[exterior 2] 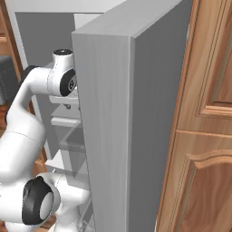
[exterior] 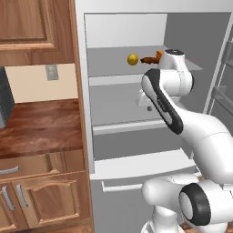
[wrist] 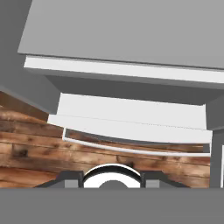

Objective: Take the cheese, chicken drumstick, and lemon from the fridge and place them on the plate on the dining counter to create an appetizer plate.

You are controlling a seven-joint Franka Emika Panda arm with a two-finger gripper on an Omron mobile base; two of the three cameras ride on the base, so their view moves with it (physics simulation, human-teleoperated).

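The robot arm (exterior: 182, 123) reaches into the open fridge (exterior: 136, 136). The gripper is open. Beyond the arm, on the upper shelf (exterior: 113, 68), the lemon (exterior: 132, 59) sits just left of the drumstick (exterior: 148, 59); the cheese (exterior: 159, 54) is just behind the drumstick's right end.

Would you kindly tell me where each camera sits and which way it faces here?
Left base view: behind the arm to its left, facing the open fridge; lemon on a shelf.
Right base view: behind the arm to its right, facing the fridge door's edge.
Hand view: on the hand, pointing down at fridge shelves and the wood floor.
Both base views share arm and fridge.
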